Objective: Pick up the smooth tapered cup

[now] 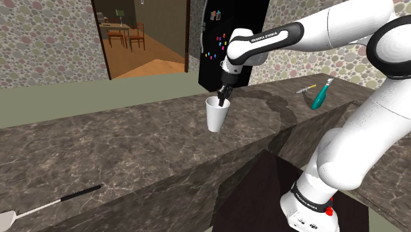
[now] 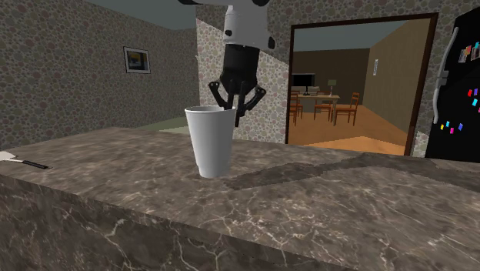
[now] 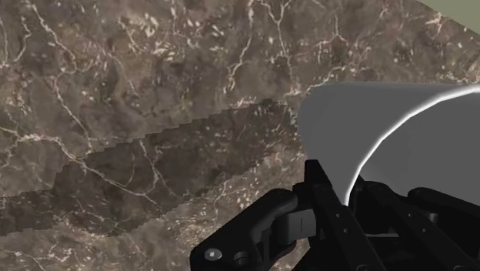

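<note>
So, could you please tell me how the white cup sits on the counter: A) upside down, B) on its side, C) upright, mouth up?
C: the white cup stands upright on the dark counter, open rim at the end effector.

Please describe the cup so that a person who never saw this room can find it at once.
Find the long dark marble counter before the black fridge. Near its middle stands the cup, under the end effector. It alone stands upright there, plain white and tapered.
</note>
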Controlling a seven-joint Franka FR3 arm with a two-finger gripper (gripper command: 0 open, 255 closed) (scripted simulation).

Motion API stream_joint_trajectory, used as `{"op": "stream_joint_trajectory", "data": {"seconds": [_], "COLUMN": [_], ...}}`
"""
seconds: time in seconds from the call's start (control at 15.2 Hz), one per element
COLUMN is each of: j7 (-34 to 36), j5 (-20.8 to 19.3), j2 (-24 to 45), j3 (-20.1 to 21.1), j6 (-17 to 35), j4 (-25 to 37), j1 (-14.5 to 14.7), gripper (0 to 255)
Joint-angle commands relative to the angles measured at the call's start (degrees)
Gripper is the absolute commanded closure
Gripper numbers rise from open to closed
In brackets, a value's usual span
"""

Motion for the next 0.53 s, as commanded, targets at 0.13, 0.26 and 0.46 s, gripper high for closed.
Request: {"op": "stream_joint_trajectory", "data": {"seconds": [0.13, 0.26, 0.46], "j7": [0.6, 0.9, 1.0], "j5": [-0.5, -0.6, -0.7], "j2": [-1.1, -1.5, -1.7], "j3": [0.1, 0.1, 0.1], "j6": [-3.3, -4.8, -5.7], "j4": [2.2, 3.4, 4.1], "j1": [-0.1, -0.1, -0.1], "gripper": [255, 255, 255]}}
